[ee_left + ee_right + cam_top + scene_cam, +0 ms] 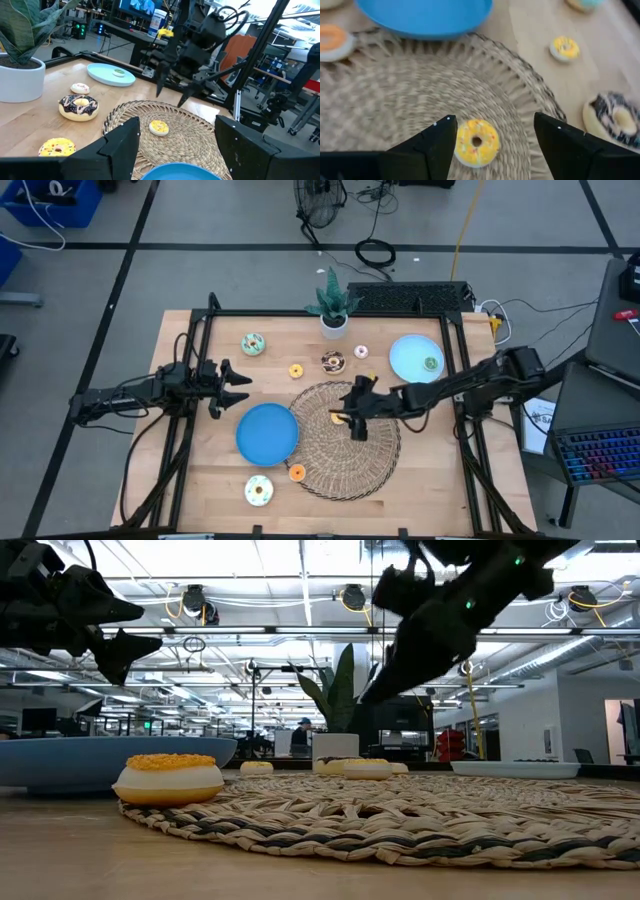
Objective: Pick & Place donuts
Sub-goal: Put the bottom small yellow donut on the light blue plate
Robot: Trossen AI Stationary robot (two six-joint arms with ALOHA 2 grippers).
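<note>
Dark fingers spread above a yellow donut on the wicker mat

Right gripper (495,131) hangs over the yellow donut (476,142) on the woven mat (345,440), fingers apart, nothing held. Left gripper (235,388) waits near the dark blue plate (267,432), fingers apart and empty. Other donuts dot the wooden surface (210,470); a green one lies on the pale blue plate (415,358).

High view: overhead, straight down, whole table (200,480). Low view: tabletop level, close to mat (420,820) edge, facing room. Left wrist view: across the tabletop toward the right arm. Right wrist view: close, down on mat. All share the mat.
</note>
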